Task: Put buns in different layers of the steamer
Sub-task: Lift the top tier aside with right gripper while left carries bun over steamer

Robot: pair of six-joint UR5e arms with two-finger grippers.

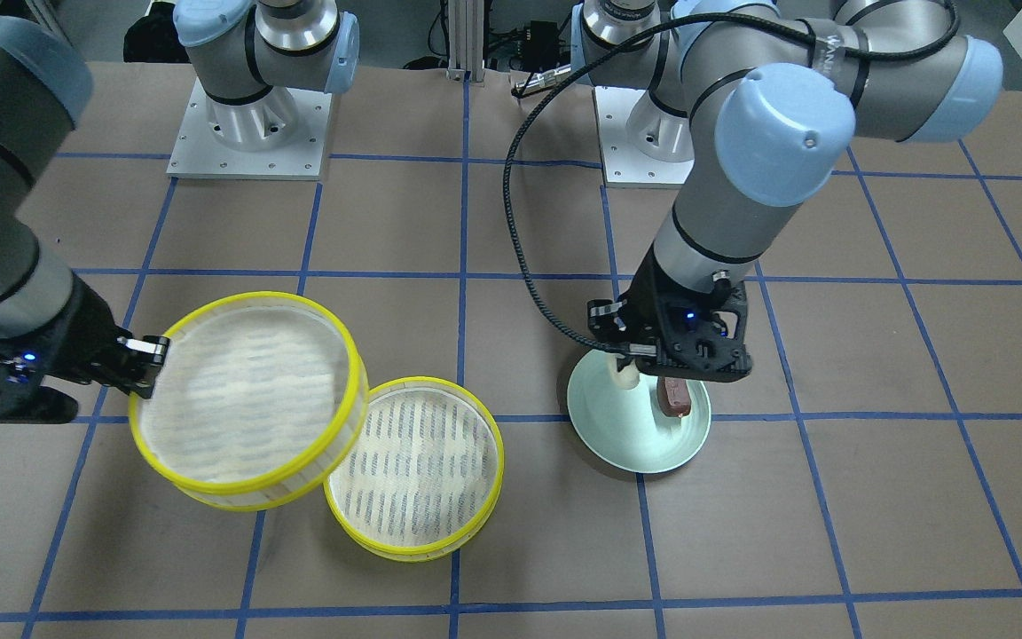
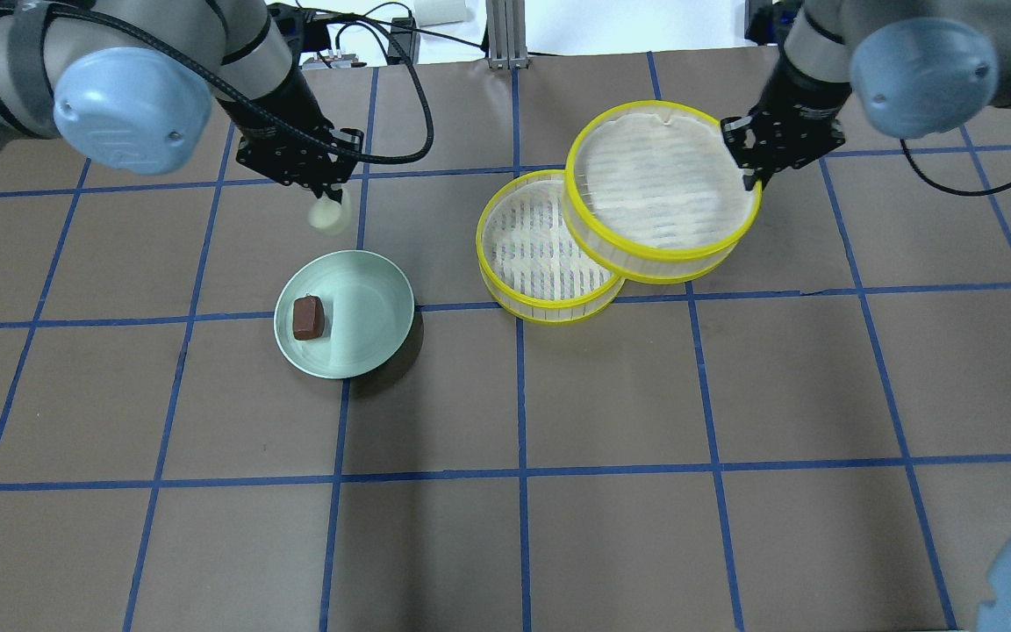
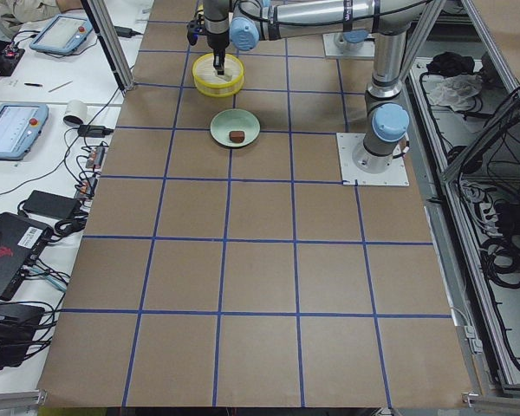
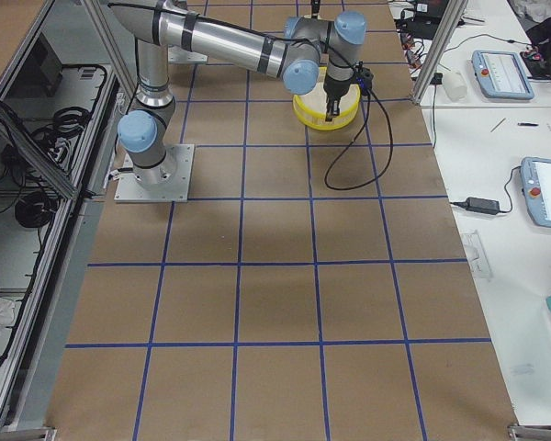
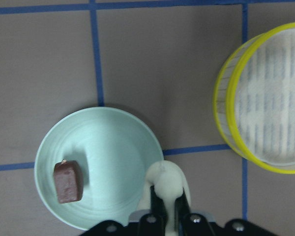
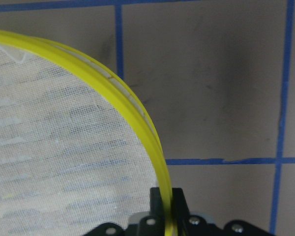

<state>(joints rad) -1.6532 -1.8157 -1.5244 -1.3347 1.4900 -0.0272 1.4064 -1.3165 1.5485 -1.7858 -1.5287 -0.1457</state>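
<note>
While hanging above the desk (image 2: 558, 421), grips the cream bun (image 2: 327, 215) in the left jaws, clamped on its upper end; dangles it in the air, lower end free, close by the rim of the plate (image 2: 369, 303); in the left wrist view, sets that pale lump right over the plate's edge; cannot tell from any view exactly how high above the paper. Has the brown bun (image 2: 307, 317) lying on the plate, toward the side away from the trays, apart from the cream one and untouched by either arm. Pinches the yellow rim of one tray (image 2: 662, 180) in the right jaws, shut on the rim wall with one finger inside and one outside; holds that tray raised and tilted, its woven floor facing up, its low side overlapping the edge of the other tray (image 2: 536, 254); cannot tell whether the two rims touch. Has the other tray flat on the desk, between the plate and the raised tray, on top of a crossing of blue tape lines; well apart from both buns.
</note>
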